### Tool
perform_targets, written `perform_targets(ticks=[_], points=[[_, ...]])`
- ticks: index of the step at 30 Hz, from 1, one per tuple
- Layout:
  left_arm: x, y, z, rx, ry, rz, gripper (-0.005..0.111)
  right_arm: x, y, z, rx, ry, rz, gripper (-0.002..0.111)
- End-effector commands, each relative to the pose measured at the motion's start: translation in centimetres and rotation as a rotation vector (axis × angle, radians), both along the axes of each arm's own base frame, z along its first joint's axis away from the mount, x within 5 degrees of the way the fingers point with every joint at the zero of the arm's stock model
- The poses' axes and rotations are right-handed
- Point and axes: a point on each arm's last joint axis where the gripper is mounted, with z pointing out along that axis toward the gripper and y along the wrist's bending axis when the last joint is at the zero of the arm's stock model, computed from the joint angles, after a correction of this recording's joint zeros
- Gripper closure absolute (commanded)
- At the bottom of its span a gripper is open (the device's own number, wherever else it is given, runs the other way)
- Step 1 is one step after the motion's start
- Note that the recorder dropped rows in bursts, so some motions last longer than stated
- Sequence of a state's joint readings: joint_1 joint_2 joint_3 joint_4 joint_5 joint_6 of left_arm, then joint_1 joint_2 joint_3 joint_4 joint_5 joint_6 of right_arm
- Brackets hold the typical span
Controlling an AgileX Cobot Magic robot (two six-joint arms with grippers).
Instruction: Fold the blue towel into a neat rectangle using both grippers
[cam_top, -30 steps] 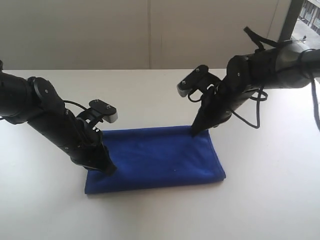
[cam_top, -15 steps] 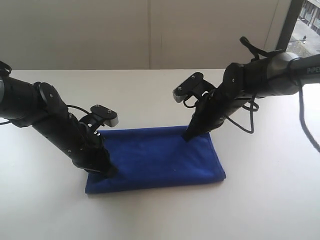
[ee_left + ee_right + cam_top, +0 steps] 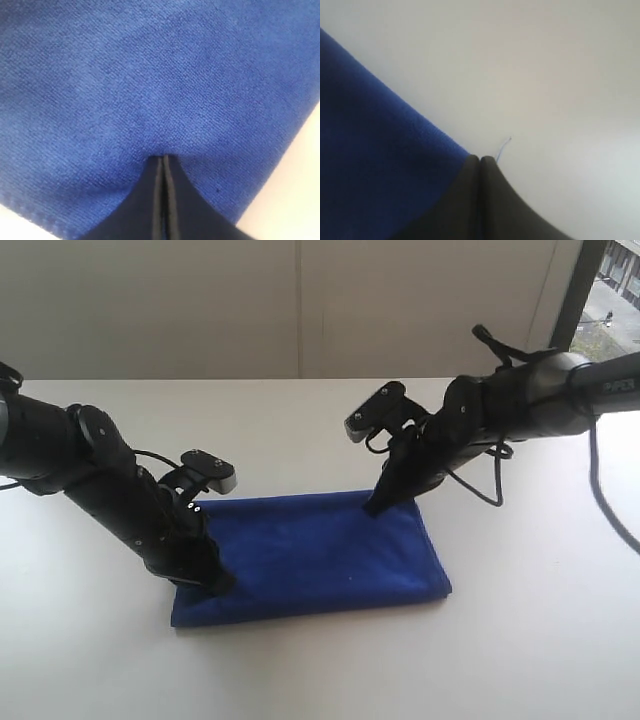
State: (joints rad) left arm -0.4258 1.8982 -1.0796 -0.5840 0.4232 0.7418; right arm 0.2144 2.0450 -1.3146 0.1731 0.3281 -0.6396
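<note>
Your left gripper (image 3: pixel 220 583) presses the towel (image 3: pixel 320 550) at its left end and your right gripper (image 3: pixel 372 510) its far edge, both clenched on nothing visible. Finish pressing the folded towel, then lift both away.

From my remote station, I see a bare, lab-like room: white surface (image 3: pixel 520 640), plain panelled wall (image 3: pixel 150 310), dark-framed corner window (image 3: pixel 612 285).

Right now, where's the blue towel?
In the exterior view the blue towel lies on the table, left gripper on its left end, right gripper at its far edge.
</note>
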Motion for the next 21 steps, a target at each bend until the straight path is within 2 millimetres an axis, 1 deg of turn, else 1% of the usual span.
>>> perform_targets(ticks=[1, 4, 6, 8, 9, 10, 11, 12, 13, 16, 17, 18, 19, 20, 21], points=[[-0.4, 0.2, 1.4, -0.002, -0.056, -0.005, 0.107, -0.9, -0.4, 4.7, 0.002, -0.067, 0.018, 0.108], [-0.8, 0.5, 4.9, -0.027, -0.157, 0.000, 0.107, -2.2, -0.6, 8.8, 0.031, -0.116, 0.004, 0.108], [-1.4, 1.1, 7.8, -0.047, -0.233, 0.037, 0.107, -3.6, -0.9, 11.6, 0.066, -0.161, -0.032, 0.108], [-2.3, 1.9, 10.9, -0.068, -0.332, 0.090, 0.107, -5.1, -1.3, 13.8, 0.098, -0.211, -0.065, 0.108], [-3.0, 2.5, 12.5, -0.085, -0.387, 0.124, 0.107, -6.4, -1.6, 15.2, 0.119, -0.252, -0.080, 0.108], [-3.9, 3.1, 14.0, -0.104, -0.443, 0.153, 0.107, -7.5, -1.9, 16.2, 0.129, -0.287, -0.083, 0.108], [-4.9, 3.8, 14.9, -0.116, -0.482, 0.177, 0.107, -8.9, -2.2, 17.2, 0.143, -0.327, -0.087, 0.108], [-6.3, 4.5, 16.1, -0.137, -0.535, 0.201, 0.107, -10.5, -2.5, 18.2, 0.161, -0.366, -0.097, 0.108], [-7.5, 5.2, 16.9, -0.158, -0.577, 0.221, 0.107, -11.9, -2.9, 18.7, 0.180, -0.388, -0.113, 0.108], [-12.5, 7.9, 19.5, -0.257, -0.754, 0.278, 0.107, -17.4, -4.1, 20.8, 0.269, -0.494, -0.163, 0.108], [-14.4, 8.8, 19.9, -0.295, -0.811, 0.296, 0.107, -18.9, -4.4, 21.0, 0.301, -0.521, -0.181, 0.108], [-16.3, 9.8, 20.1, -0.329, -0.869, 0.306, 0.107, -21.2, -4.9, 21.0, 0.343, -0.556, -0.201, 0.108], [-17.7, 10.5, 19.8, -0.349, -0.904, 0.313, 0.107, -22.6, -5.3, 20.8, 0.364, -0.576, -0.210, 0.108], [-19.7, 11.4, 19.7, -0.387, -0.965, 0.321, 0.107, -24.3, -5.6, 20.3, 0.385, -0.598, -0.218, 0.108], [-20.9, 12.0, 19.0, -0.405, -0.987, 0.329, 0.107, -25.8, -6.0, 19.6, 0.406, -0.611, -0.228, 0.108]])
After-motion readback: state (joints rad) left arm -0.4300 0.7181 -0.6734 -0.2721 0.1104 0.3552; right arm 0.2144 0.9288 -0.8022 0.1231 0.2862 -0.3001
